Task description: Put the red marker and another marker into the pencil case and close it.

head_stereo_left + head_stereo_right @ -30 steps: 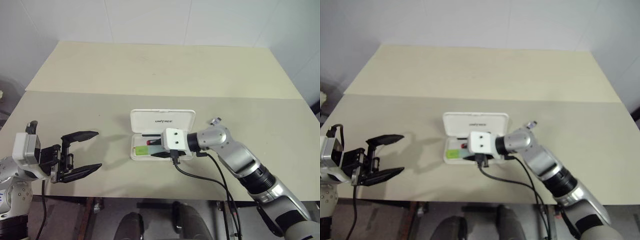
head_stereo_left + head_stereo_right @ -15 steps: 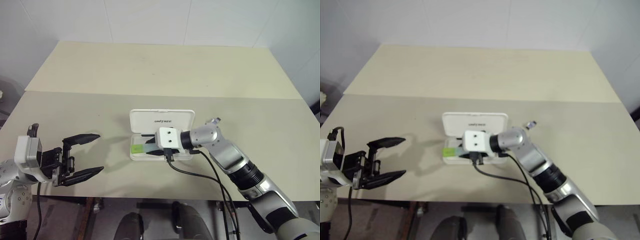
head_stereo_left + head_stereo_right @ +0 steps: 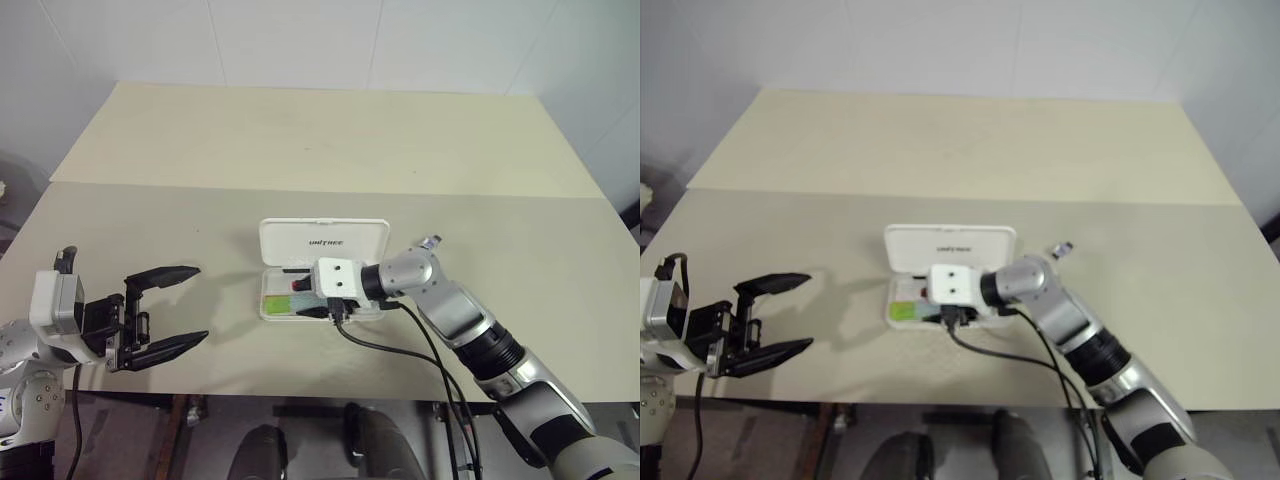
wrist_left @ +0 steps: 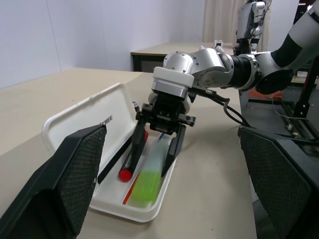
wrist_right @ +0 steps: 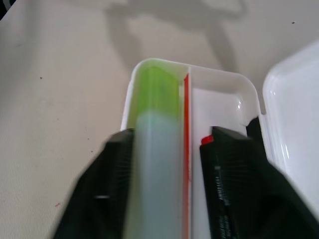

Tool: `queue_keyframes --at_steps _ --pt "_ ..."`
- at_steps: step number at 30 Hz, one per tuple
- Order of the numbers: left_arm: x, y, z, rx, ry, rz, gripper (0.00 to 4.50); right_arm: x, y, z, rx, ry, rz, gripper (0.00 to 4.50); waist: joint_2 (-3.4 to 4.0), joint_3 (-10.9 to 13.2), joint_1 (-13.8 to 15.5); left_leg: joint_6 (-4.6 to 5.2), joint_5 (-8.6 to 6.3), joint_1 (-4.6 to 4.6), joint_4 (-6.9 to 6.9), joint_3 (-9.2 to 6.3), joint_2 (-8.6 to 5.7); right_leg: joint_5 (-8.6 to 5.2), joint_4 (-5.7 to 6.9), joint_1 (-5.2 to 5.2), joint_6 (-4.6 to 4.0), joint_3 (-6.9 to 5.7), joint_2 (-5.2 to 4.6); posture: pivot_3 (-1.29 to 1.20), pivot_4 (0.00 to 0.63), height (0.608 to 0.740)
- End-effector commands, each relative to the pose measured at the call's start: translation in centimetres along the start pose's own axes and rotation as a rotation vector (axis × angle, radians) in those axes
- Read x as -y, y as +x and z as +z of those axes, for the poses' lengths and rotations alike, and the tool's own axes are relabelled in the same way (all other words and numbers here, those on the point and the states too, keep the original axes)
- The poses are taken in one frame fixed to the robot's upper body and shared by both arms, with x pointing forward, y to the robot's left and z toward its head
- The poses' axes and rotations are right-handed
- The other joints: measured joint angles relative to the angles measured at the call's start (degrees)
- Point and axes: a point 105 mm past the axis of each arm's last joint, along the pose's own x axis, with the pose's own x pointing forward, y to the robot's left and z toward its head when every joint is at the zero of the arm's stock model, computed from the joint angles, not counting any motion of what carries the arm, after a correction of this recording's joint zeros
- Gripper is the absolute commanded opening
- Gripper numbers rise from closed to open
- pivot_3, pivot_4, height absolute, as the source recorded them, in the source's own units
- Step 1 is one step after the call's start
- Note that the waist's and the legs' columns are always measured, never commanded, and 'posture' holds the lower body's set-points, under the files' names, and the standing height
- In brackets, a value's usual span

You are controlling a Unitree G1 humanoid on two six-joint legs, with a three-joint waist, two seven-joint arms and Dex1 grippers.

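Hovering over the open pencil case (image 3: 324,240), the right gripper (image 4: 160,149) spreads its fingers on either side of the green marker (image 4: 148,180), which lies in the tray beside the red marker (image 4: 132,159). Well off to the side, the left gripper (image 3: 170,308) gapes wide, grasping nothing.

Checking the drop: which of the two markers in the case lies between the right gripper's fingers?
The pale green marker, lying between the right gripper's spread fingers. The red marker lies beside them, nearer the pencil case's lid.
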Motion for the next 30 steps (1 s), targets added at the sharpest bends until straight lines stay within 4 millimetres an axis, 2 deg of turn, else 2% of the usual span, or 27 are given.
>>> queue_keyframes --at_steps 1,3,11,18,24,30 --pt "0.2 0.2 0.7 0.01 0.041 -0.008 4.5 -0.3 -0.1 0.7 0.018 -0.012 0.018 3.89 0.0 0.0 0.0 0.0 0.0 0.0 0.0 0.0 0.0 0.0 0.0 0.0 0.0 0.0 0.0 0.0 0.15 0.74" --pt "0.2 0.2 0.7 0.01 0.041 -0.008 4.5 -0.4 -0.1 0.8 0.019 -0.009 0.019 4.48 0.0 0.0 0.0 0.0 0.0 0.0 0.0 0.0 0.0 0.0 0.0 0.0 0.0 -0.01 0.01 0.0 0.15 0.74" --pt "0.2 0.3 0.6 0.011 0.039 -0.008 4.5 -0.5 -0.3 1.7 0.04 -0.001 0.021 4.48 0.0 0.0 0.0 -0.01 0.0 0.0 0.0 0.0 0.0 0.0 0.02 0.0 0.0 -0.01 0.02 0.0 0.15 0.74" --pt "0.0 0.7 0.5 0.017 0.041 -0.015 4.5 -0.3 -1.3 3.0 0.077 0.006 0.022 4.48 0.0 0.0 0.1 -0.02 0.01 0.01 0.01 -0.01 -0.01 0.0 0.04 0.0 0.0 -0.01 0.02 0.0 0.15 0.74" --pt "0.0 1.4 0.6 0.035 0.042 -0.029 4.5 -1.5 -4.1 3.6 0.114 0.078 0.041 4.48 0.0 0.0 0.3 -0.01 0.01 0.0 0.01 -0.03 -0.02 0.0 0.01 0.02 0.0 -0.06 0.02 0.0 0.15 0.74" --pt "-0.1 2.1 0.7 0.054 0.042 -0.055 4.5 -1.6 -8.3 2.7 0.076 0.177 -0.015 4.48 -0.01 0.0 0.3 -0.01 0.01 0.0 0.03 -0.04 -0.06 0.0 0.0 0.03 0.0 -0.05 -0.01 0.0 0.15 0.74"
